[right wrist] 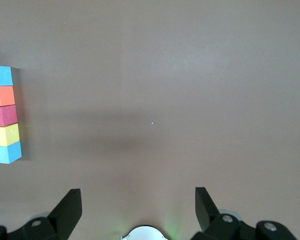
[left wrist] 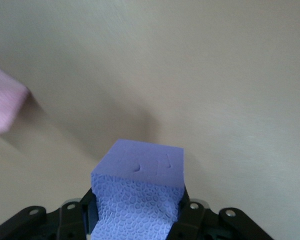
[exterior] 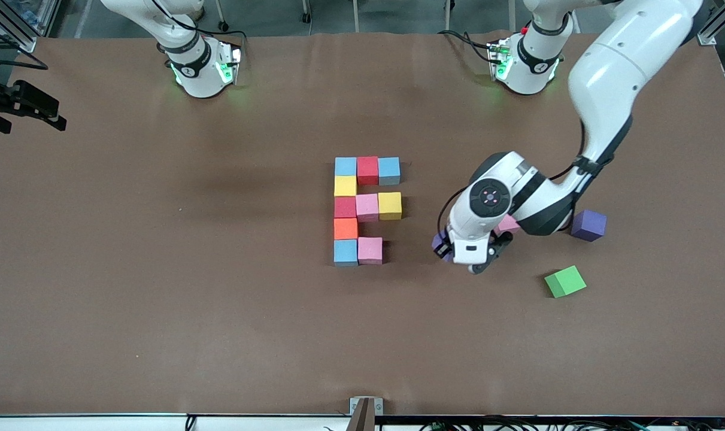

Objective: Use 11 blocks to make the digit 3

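Fingers (left wrist: 187,212) of the left gripper (exterior: 467,254) are pressing in on a purple block (left wrist: 140,197), gripping it from both sides, its textured face turned toward the wrist camera; in the front view only a sliver of that block is peeking out by the gripper, which is sitting low over the desk (exterior: 158,299) toward the left arm's end, nearer to the front camera than a pink block (exterior: 508,224) half hidden under the wrist. A second purple cube (exterior: 588,225) is lying just past the arm, and a green cube (exterior: 565,281) is resting apart from it, nearer to the front camera. At the middle of the desk, ten blocks are sitting packed edge to edge: a column of light blue (exterior: 345,166), yellow (exterior: 345,186), red (exterior: 345,207), orange (exterior: 345,228) and light blue (exterior: 345,252), with red (exterior: 367,170) and light blue (exterior: 389,170) extending the farthest row, pink (exterior: 367,207) and yellow (exterior: 390,205) extending the middle row, and pink (exterior: 370,250) beside the nearest blue. The right gripper (right wrist: 137,202) is waiting over bare desk, its fingers (right wrist: 70,210) standing spread wide with nothing between them.
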Available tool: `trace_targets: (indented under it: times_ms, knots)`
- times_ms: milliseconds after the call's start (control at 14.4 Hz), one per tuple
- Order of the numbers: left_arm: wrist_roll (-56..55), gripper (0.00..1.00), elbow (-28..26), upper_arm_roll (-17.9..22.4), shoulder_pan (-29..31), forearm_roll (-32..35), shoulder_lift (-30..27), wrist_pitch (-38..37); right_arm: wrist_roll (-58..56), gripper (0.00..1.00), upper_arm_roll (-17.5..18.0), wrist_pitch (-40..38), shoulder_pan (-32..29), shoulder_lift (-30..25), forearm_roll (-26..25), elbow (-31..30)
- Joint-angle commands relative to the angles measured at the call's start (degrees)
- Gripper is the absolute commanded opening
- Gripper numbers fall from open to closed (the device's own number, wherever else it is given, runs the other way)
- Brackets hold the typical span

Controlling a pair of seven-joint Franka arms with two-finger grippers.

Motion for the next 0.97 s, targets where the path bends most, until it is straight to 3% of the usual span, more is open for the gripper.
trace_targets:
  times_ms: [0,69,208,901]
  knots:
    - [-6.4,0.43,9.4,11.4,-12.3,-9.1,3.1,-1.7,-0.2,1.0,0.1,0.3,0.0,-1.6,-0.4,-1.2]
    - [-8.4,0.43,11.4,15.1,-15.4,-12.5,3.7,-1.7,0.2,1.0,0.1,0.2,0.0,-1.5,-0.4,-1.1]
    - [-10.2,0.43,12.7,18.9,-18.0,-15.6,4.4,-1.7,0.3,1.0,0.1,0.2,0.0,-1.5,-0.3,-1.0]
    - [-35.0,0.35,14.5,19.0,-20.1,-22.7,7.8,2.8,0.3,1.0,0.1,0.1,0.0,-1.5,-0.4,0.3]
